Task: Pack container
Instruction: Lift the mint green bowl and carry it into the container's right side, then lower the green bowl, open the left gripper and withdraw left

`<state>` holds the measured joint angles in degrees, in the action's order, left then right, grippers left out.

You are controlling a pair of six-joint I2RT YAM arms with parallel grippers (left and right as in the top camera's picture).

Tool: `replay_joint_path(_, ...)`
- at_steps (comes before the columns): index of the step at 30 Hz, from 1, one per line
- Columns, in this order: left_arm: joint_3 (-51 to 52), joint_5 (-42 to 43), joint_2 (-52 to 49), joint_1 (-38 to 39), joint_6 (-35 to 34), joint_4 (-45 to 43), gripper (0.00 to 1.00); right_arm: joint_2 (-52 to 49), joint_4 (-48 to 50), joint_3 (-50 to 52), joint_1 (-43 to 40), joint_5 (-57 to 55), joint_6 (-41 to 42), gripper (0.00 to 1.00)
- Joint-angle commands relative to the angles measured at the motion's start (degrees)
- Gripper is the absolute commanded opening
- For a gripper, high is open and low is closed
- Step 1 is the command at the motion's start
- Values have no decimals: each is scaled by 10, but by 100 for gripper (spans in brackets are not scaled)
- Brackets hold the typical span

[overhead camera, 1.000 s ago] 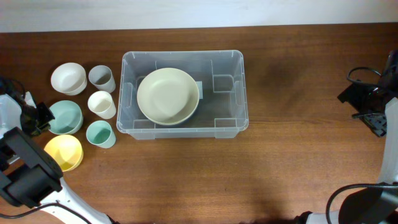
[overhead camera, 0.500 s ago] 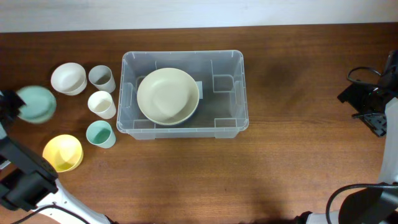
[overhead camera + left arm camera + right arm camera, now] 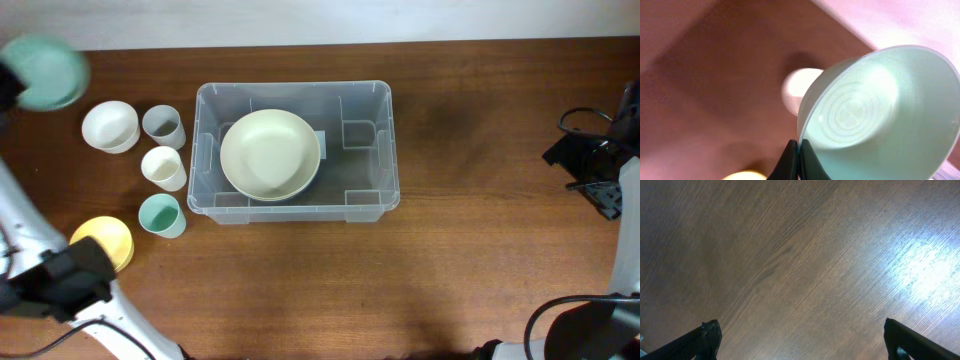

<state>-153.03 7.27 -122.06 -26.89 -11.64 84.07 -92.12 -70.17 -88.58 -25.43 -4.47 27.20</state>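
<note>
A brown wooden surface (image 3: pixel 480 260) meets a pale wall (image 3: pixel 300 20) on the far side of the container (image 3: pixel 295 85), which sits centrally on the surface with a cream bowl (image 3: pixel 270 154) inside. The left fingers (image 3: pixel 798 161), raised well to the container's left, are clamped on the rim of a tilted teal bowl (image 3: pixel 45 72). The right fingers (image 3: pixel 704 340), well to its right, stand apart over bare wood.

readable text: none | brands, numbers, signs: none legible (all three views checked) | container (image 3: pixel 372 100): no legible print
</note>
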Motion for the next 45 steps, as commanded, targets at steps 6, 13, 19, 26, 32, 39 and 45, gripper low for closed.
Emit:
replay_joint_path(6,4,70,-7,267,10,-28,1,-2,2,3,-1,-1,2,99)
replay_joint_path(13,4,-61,-43,452,10,-56,1,-2,2,3,-1,-1,2,99)
replay_joint_path(19,4,-66,-123,522,10,-57,2,-2,2,3,-1,-1,2,99)
replay_joint_path(26,4,-51,-195,534,10,-59,1,-2,2,3,-1,-1,2,99)
replay_joint_path(32,4,-35,-226,534,13,-59,1,-2,2,3,-1,-1,2,99)
replay_joint_path(39,4,-30,-242,534,12,-57,2,-2,2,3,-1,-1,2,99)
replay_joint_path(45,4,-30,-262,534,12,-45,4,-2,2,3,-1,-1,2,99)
